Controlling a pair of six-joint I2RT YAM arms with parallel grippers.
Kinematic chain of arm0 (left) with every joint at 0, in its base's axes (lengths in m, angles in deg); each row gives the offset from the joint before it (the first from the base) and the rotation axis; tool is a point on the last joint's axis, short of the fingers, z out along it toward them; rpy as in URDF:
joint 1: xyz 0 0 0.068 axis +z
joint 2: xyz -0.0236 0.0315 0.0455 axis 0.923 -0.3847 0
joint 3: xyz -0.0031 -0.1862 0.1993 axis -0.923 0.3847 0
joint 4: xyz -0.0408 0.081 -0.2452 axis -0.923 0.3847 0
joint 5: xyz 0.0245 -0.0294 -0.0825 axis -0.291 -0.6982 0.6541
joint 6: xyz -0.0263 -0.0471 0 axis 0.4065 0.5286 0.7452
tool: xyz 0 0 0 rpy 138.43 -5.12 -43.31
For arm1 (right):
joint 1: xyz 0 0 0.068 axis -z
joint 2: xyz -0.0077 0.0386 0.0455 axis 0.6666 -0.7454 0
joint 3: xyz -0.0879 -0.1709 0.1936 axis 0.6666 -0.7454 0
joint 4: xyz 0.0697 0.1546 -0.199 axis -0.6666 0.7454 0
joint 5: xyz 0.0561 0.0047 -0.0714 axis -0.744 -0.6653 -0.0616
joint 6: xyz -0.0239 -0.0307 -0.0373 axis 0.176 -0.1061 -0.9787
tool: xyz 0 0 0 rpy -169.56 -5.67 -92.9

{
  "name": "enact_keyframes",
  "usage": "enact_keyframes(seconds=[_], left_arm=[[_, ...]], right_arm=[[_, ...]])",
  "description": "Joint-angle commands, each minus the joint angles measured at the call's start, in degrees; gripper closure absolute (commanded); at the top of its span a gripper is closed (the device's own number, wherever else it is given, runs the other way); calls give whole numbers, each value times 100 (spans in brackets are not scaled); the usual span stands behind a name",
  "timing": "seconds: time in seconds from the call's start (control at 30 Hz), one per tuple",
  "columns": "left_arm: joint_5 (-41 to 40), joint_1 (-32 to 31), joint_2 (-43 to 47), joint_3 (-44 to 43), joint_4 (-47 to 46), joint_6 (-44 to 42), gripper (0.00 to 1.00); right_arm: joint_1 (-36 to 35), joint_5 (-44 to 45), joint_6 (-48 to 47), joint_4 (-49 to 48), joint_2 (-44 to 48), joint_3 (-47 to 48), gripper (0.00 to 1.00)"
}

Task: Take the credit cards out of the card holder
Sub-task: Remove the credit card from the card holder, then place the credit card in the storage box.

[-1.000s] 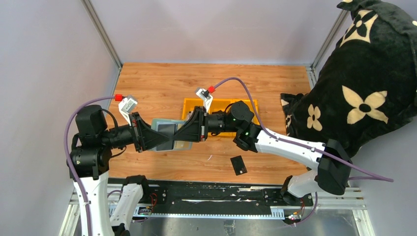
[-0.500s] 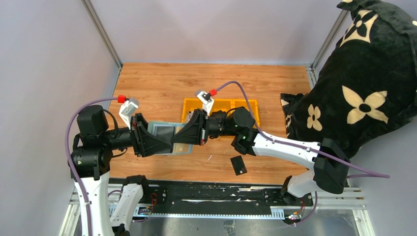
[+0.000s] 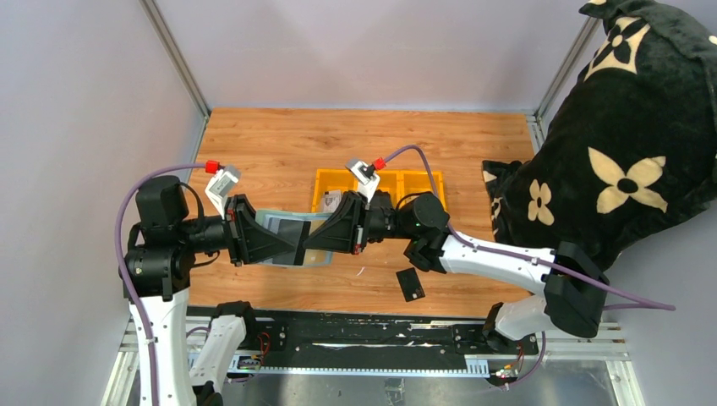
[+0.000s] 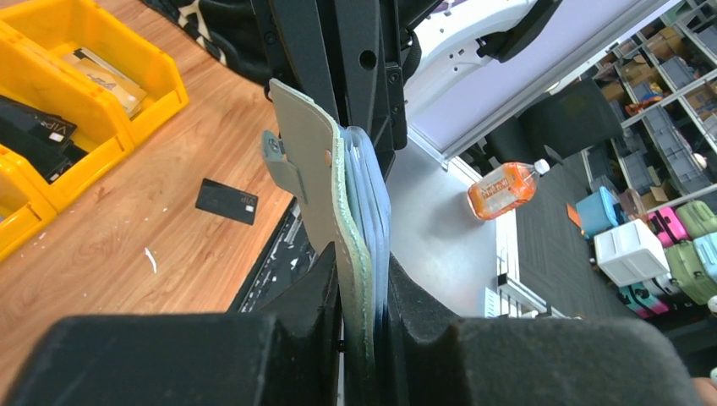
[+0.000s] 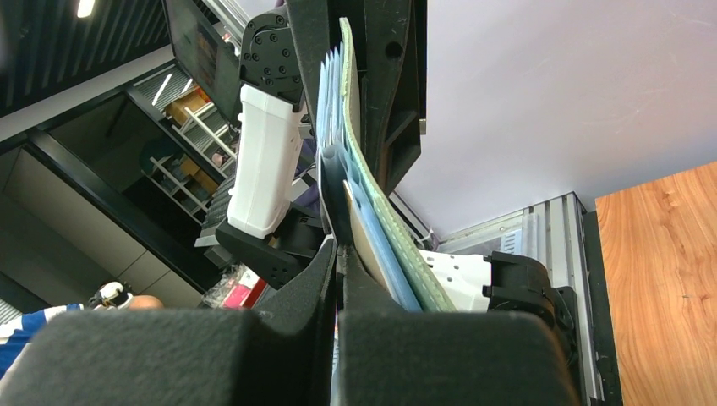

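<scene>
The pale grey-green card holder (image 3: pixel 269 220) hangs above the table between both grippers. My left gripper (image 3: pixel 287 245) holds its left edge; in the left wrist view the holder (image 4: pixel 325 182) stands edge-on between the jaws of this gripper (image 4: pixel 365 309). My right gripper (image 3: pixel 320 241) is shut on a thin dark card (image 3: pixel 292 228) sticking out of the holder. In the right wrist view that gripper (image 5: pixel 340 269) pinches the card edge, with the holder (image 5: pixel 385 216) just right of the fingers. A black credit card (image 3: pixel 410 283) lies flat on the table and also shows in the left wrist view (image 4: pixel 226 201).
A row of yellow bins (image 3: pixel 406 180) with dark items stands behind the grippers and shows in the left wrist view (image 4: pixel 93 76). A black flower-patterned bag (image 3: pixel 626 161) fills the right side. Grey walls close the left and back.
My right wrist has rolled, and its fingers have pushed further left over the holder. The holder has tilted a little. The black card on the table has not moved.
</scene>
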Motion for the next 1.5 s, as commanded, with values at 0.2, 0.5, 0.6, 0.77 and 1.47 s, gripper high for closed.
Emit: enact_keyframes(seconds=[0.2, 0.5, 0.6, 0.77, 1.47], left_arm=[[447, -47, 128, -174, 69, 72, 81], [56, -42, 178, -207, 64, 73, 99], [6, -47, 166, -245, 61, 93, 98], [16, -46, 184, -304, 53, 118, 98], [-1694, -47, 57, -394, 18, -41, 100]], right_arm=[[123, 104, -115, 68, 176, -137, 100], [21, 146, -33, 4, 53, 85, 59], [7, 137, -6, 19, -57, 208, 70], [34, 183, -2, -15, 9, 81, 92], [2178, -495, 178, 1097, 1532, -1333, 100]])
